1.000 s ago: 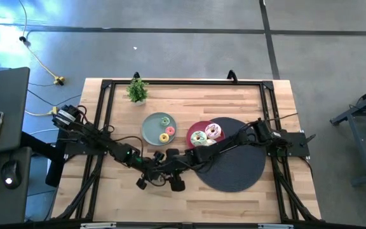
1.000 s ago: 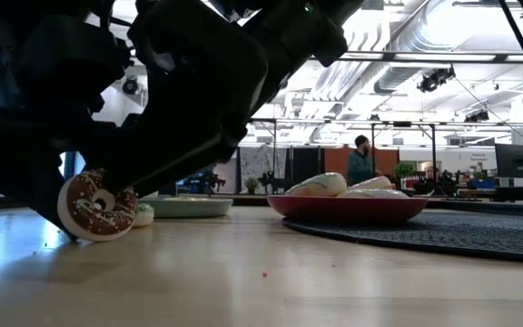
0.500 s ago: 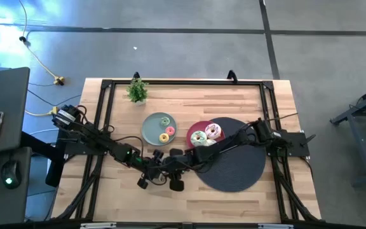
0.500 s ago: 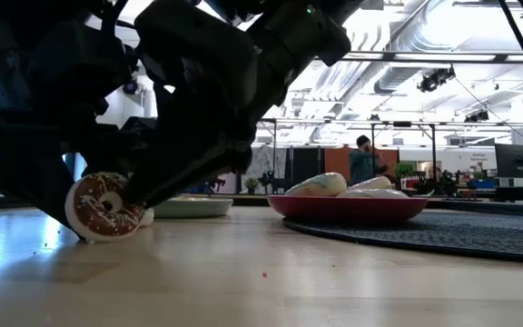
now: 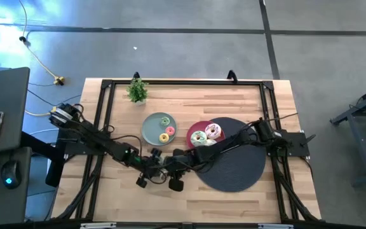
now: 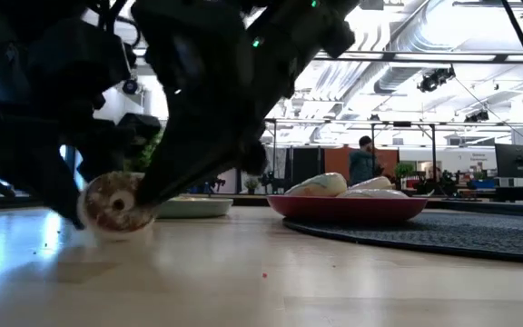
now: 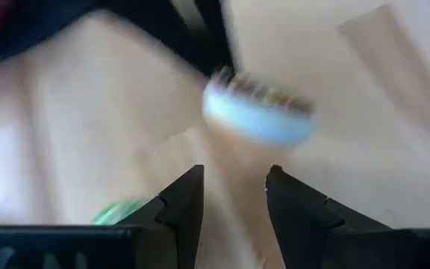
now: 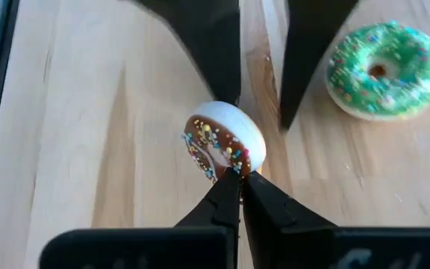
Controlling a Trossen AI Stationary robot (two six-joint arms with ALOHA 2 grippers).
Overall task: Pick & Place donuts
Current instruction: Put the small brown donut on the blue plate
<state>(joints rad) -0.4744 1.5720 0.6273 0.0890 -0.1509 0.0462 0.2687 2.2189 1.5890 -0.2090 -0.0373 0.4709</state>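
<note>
Pale wooden tabletop [image 5: 234, 102] in an open office hall. A chocolate-iced sprinkled ring donut [image 8: 222, 146] stands on edge, touching the right gripper's [image 8: 239, 179] together jaws; left gripper [image 7: 234, 198] jaws apart.

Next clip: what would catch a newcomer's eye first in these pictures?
Both arms meet near the table's front middle, where the right gripper pinches a chocolate-iced sprinkled donut standing on edge on the wood, with the left gripper open just short of it. A green donut lies flat on the table beside them. Behind, a red plate holds three larger donuts.
</note>
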